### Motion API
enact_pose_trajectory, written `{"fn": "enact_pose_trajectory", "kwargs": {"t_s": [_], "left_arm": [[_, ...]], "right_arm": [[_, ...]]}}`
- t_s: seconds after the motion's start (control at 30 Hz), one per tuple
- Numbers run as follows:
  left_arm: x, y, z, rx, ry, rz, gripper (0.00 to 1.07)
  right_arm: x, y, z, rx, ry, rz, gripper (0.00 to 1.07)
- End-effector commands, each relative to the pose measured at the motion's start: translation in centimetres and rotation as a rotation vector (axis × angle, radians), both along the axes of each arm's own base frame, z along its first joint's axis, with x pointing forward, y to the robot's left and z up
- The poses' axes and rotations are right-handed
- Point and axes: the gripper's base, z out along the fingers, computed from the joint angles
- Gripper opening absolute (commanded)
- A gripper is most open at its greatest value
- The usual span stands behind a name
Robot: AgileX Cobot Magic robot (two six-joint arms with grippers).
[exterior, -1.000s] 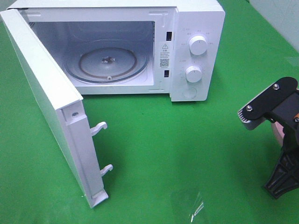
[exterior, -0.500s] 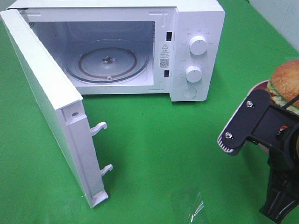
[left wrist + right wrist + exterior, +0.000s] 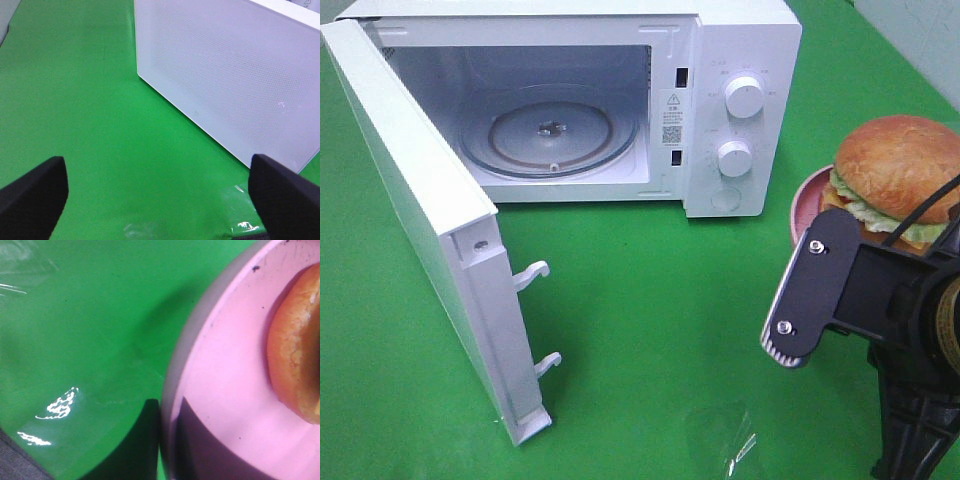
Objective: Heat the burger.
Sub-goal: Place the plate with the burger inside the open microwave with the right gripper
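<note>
The burger (image 3: 905,165), with a golden bun, green lettuce and yellow cheese, sits on a pink round plate (image 3: 805,205) at the right, held up off the green table. My right arm (image 3: 880,300) is under and in front of the plate, and its fingers are hidden there. The right wrist view shows the plate rim (image 3: 225,380) and the bun's edge (image 3: 295,350) very close, with my right gripper (image 3: 167,460) shut on the rim. My left gripper (image 3: 157,200) is open and holds nothing, beside the outer face of the microwave door (image 3: 230,75).
The white microwave (image 3: 740,40) stands at the back with its door (image 3: 410,200) swung wide open to the left. Its glass turntable (image 3: 550,130) is bare. Two white dials (image 3: 744,98) are on its right panel. A bit of clear film (image 3: 735,440) lies on the green cloth.
My right arm has risen and moved left toward the middle, bringing the plate and burger up into the exterior view. The microwave and the left gripper have not moved.
</note>
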Motion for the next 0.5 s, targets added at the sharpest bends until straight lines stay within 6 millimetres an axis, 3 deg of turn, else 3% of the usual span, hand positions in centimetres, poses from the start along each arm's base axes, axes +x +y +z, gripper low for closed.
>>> {"fn": "enact_pose_trajectory", "kwargs": {"t_s": [0.03, 0.5], "left_arm": [[0.0, -0.1, 0.0, -0.007, -0.003, -0.002, 0.89], [0.0, -0.1, 0.0, -0.007, -0.003, -0.002, 0.89]], "right_arm": [[0.3, 0.2, 0.5, -0.031, -0.056, 0.094, 0.00], [0.4, 1.3, 0.6, -0.116, -0.082, 0.412, 0.02]]}}
